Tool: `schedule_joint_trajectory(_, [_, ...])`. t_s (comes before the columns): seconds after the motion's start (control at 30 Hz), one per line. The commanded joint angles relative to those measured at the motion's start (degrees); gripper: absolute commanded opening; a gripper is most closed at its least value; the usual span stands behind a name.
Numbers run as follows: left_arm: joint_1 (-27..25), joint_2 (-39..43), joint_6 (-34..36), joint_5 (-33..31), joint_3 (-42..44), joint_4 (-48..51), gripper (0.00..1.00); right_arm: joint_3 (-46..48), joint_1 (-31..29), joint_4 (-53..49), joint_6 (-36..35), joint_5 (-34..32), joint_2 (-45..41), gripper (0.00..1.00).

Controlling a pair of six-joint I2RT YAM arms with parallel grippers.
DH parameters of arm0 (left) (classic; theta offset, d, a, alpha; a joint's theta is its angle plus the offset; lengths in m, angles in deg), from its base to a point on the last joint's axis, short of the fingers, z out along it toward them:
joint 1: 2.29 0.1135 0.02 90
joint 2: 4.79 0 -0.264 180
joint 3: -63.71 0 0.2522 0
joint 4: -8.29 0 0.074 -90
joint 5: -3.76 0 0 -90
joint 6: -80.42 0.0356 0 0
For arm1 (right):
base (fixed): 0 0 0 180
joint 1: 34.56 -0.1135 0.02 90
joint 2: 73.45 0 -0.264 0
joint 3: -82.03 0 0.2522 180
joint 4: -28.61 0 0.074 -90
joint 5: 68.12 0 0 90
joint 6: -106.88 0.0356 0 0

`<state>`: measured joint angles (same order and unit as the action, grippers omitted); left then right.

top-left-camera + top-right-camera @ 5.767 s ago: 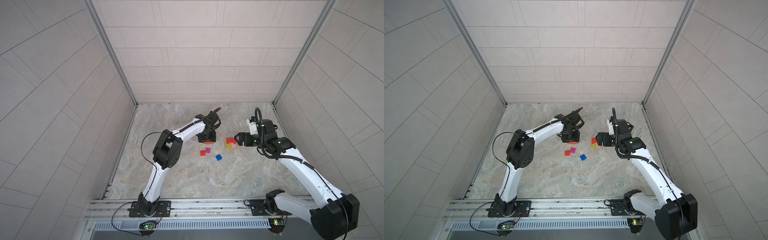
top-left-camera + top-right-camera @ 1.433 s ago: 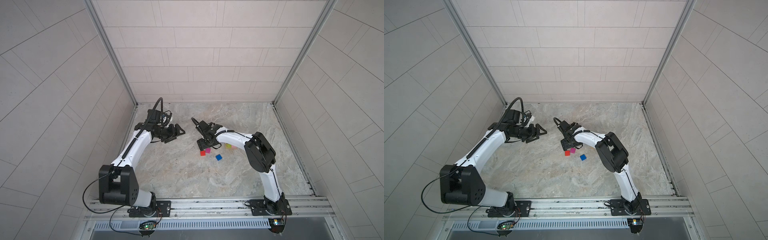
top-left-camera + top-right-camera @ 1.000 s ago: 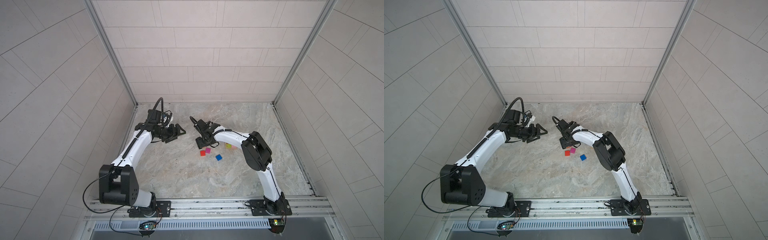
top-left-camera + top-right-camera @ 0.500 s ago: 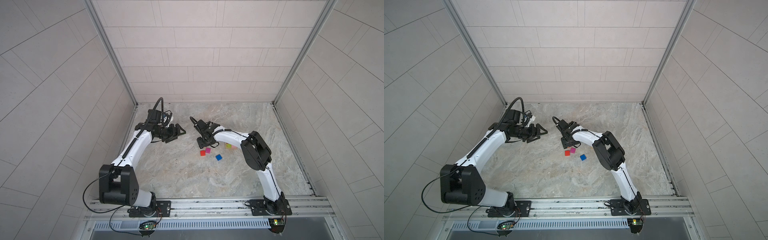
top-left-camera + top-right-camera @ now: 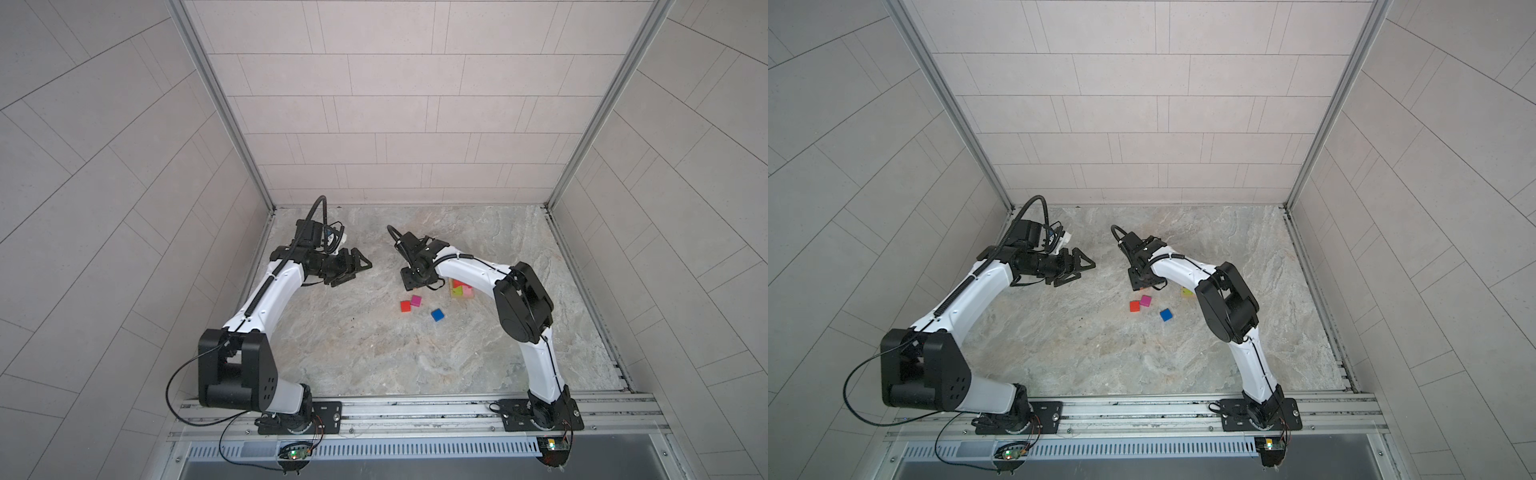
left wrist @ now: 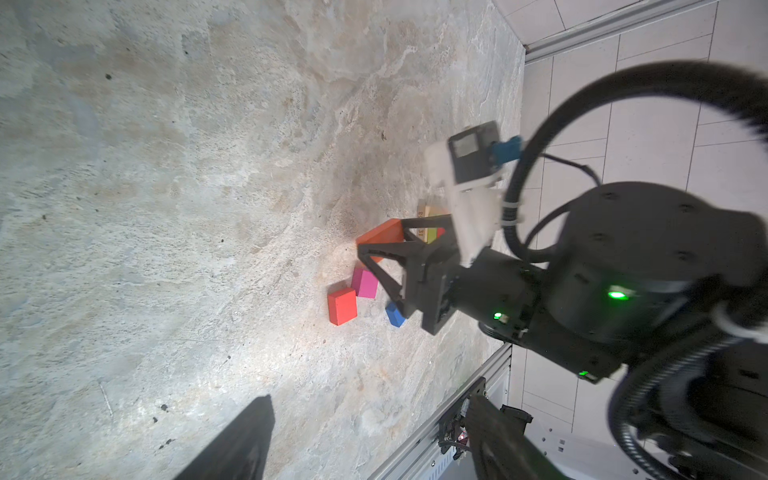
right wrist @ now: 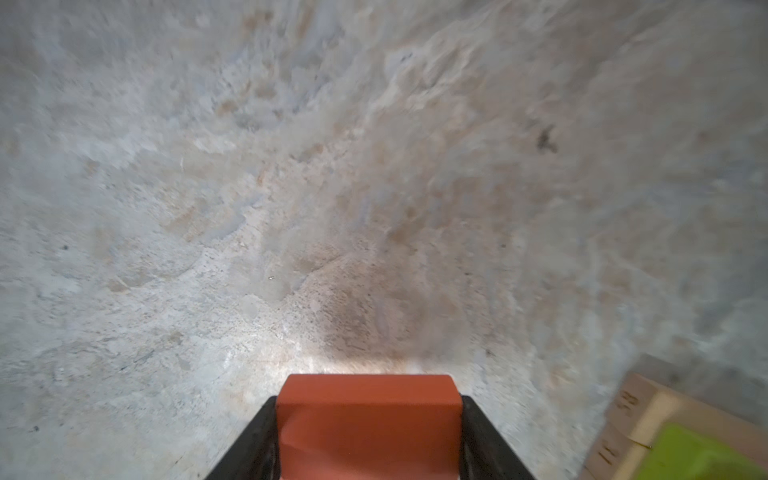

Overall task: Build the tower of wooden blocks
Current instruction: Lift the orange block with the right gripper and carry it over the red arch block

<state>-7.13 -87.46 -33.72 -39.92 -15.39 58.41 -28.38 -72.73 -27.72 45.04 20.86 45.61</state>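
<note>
Right wrist view: the fingers (image 7: 259,440) of the right gripper (image 7: 368,401) are clamped on both sides of the orange oblong (image 7: 368,428). The bench (image 7: 291,208) lies beyond it. Off to one side sit the lime block (image 7: 698,455) and tan bars (image 7: 623,419) of the low wood block tower (image 5: 460,289). In both top views, the blue cube (image 5: 437,315) lies nearest the rail (image 5: 415,409). Behind it is the red cube (image 5: 405,306), just beside the magenta cube (image 5: 416,300). The tower is next, partly hidden under the right arm (image 5: 469,270). Farther back and well apart, the left gripper (image 5: 358,271) hovers, fingers spread and empty.
</note>
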Motion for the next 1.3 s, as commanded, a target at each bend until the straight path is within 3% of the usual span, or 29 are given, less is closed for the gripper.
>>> schedule_joint_trajectory(0.0, [0.2,0.3,-0.3,1.1,0.9,-0.9,0.8,0.5,0.7,-4.1,2.9,-3.1,-7.1,0.48])
schedule_joint_trajectory(0.27, [-0.3,0.6,-1.6,2.4,1.8,-3.1,0.8,6.0,3.8,-6.2,5.6,-5.2,-16.2,0.48])
schedule_joint_trajectory(0.67, [-0.6,0.0,-1.8,2.8,1.7,-3.1,0.79,15.4,9.0,-4.3,7.4,-5.4,-22.6,0.46])
schedule_joint_trajectory(1.27, [-0.6,-0.2,-0.9,2.5,1.4,-2.4,0.8,22.4,14.1,2.7,5.1,-0.3,-22.6,0.45])
